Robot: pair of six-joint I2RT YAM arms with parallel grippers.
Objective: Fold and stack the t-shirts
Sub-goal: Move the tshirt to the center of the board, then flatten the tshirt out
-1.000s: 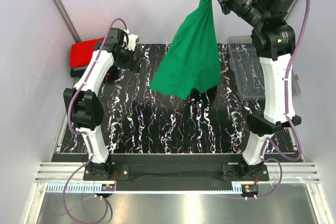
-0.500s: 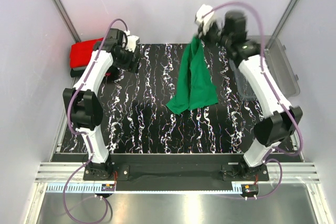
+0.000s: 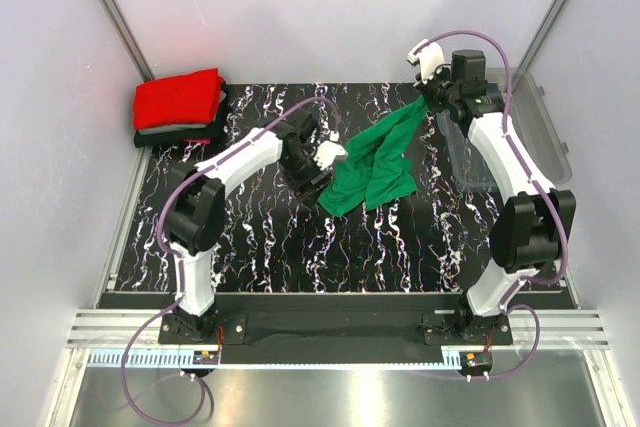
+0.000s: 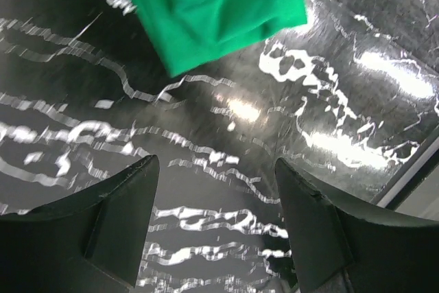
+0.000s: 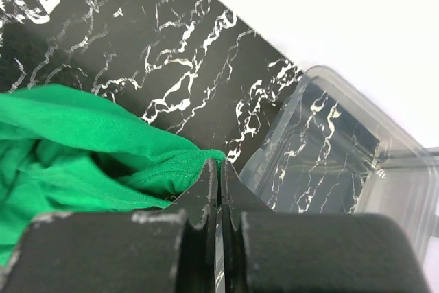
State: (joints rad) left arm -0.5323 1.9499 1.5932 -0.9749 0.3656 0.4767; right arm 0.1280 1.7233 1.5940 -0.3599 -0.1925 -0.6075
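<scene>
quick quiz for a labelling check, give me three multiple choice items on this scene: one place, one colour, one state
1. Where is the folded red cotton t-shirt? A) atop a pile, far left corner of the black marbled table B) table centre C) near edge
2. What colour is the shirt in the right gripper? A) grey B) red C) green
3. How is the left gripper? A) shut on cloth B) open, empty C) shut, empty
1 A: it tops that pile. 2 C: the bright green cotton t-shirt is pinched in its closed fingers. 3 B: its fingers stand apart over table.
</scene>
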